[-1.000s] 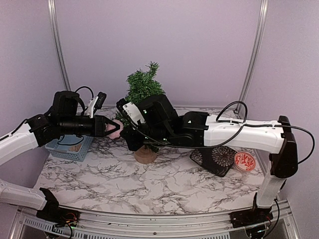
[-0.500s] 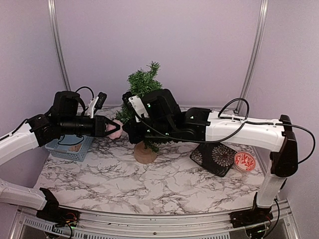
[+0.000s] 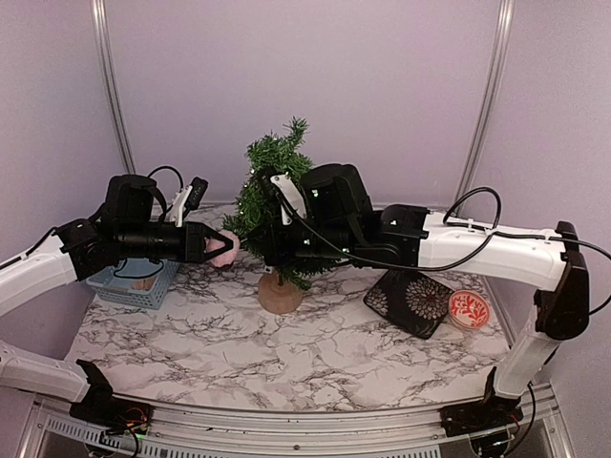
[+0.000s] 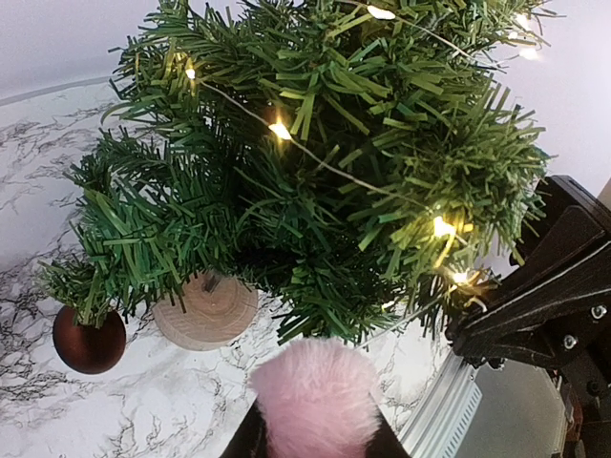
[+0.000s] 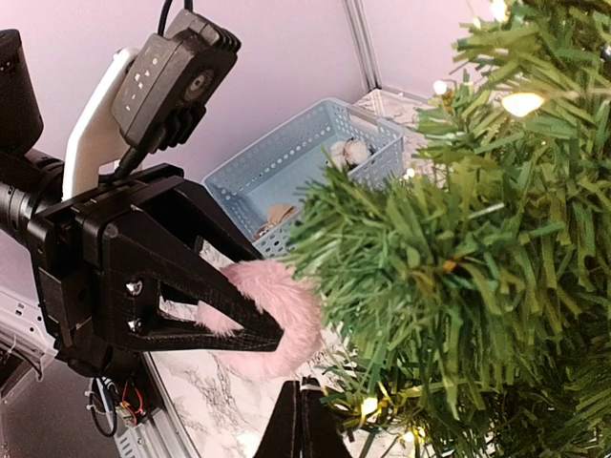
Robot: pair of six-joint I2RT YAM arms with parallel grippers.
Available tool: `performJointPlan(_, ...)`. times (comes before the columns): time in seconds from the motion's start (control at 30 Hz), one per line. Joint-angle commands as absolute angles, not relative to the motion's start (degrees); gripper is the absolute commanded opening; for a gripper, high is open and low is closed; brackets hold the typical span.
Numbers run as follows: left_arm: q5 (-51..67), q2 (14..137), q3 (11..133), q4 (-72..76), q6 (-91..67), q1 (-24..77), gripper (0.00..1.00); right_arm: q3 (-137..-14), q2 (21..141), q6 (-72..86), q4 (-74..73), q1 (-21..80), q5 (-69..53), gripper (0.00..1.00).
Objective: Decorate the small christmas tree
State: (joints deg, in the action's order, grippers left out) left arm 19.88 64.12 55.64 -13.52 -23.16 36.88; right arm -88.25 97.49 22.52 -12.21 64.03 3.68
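The small christmas tree stands on its round wooden stump at mid-table, with lit fairy lights strung through it. A dark red bauble hangs from a low branch. My left gripper reaches in from the left, shut on a fluffy pink pom-pom that sits just short of the lower branches. In the right wrist view the pom-pom nearly touches the foliage. My right gripper is shut, its fingers pressed together under the branches. In the top view its tips are in front of the tree.
A blue basket holding small ornaments sits at the left, under my left arm. A black patterned piece and a round red patterned disc lie on the marble table at the right.
My right arm has risen and shifted right a little. The left gripper has held still with the pom-pom.
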Motion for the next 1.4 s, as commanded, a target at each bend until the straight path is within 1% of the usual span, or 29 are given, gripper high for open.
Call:
performJointPlan(0.0, 18.2, 64.3, 55.1, -13.5, -22.1, 37.0, 0.0, -86.5, 94.7, 23.9, -9.0, 62.9, 2.2, 0.0)
performJointPlan(0.17, 16.9, 64.2, 54.7, -14.8, -21.6, 37.0, 0.0, -84.9, 93.4, 24.0, -8.1, 62.7, 1.9, 0.0)
performJointPlan(0.5, 14.6, 63.7, 53.5, -17.3, -20.5, 37.0, 0.0, -80.5, 90.0, 25.5, -4.8, 62.6, 4.9, 0.0)
performJointPlan(0.73, 13.0, 63.7, 53.2, -19.0, -20.0, 37.0, 0.0, -79.6, 89.6, 26.1, -4.4, 62.7, 5.4, 0.0)
performJointPlan(0.97, 20.5, 64.6, 54.0, -17.5, -18.9, 37.0, 0.0, -80.2, 90.8, 25.4, -3.4, 62.6, 2.4, 0.0)
performJointPlan(1.0, 21.5, 64.6, 53.9, -17.0, -18.9, 37.0, 0.03, -80.2, 91.0, 25.3, -3.3, 62.7, 2.1, 0.0)
performJointPlan(1.1, 24.3, 64.6, 53.6, -15.9, -19.1, 37.0, 0.19, -80.2, 91.1, 25.0, -3.1, 62.7, 1.7, 0.0)
performJointPlan(1.2, 24.1, 64.0, 53.1, -15.5, -19.5, 37.0, 0.32, -80.1, 91.1, 24.9, -3.1, 62.7, 1.7, 0.0)
performJointPlan(1.23, 23.8, 63.8, 53.0, -15.3, -19.6, 37.0, 0.38, -80.1, 91.1, 24.9, -3.1, 62.7, 1.6, 0.0)
performJointPlan(1.37, 22.9, 62.7, 52.6, -14.8, -20.1, 37.0, 0.5, -79.9, 91.2, 25.0, -3.0, 62.7, 1.7, 0.0)
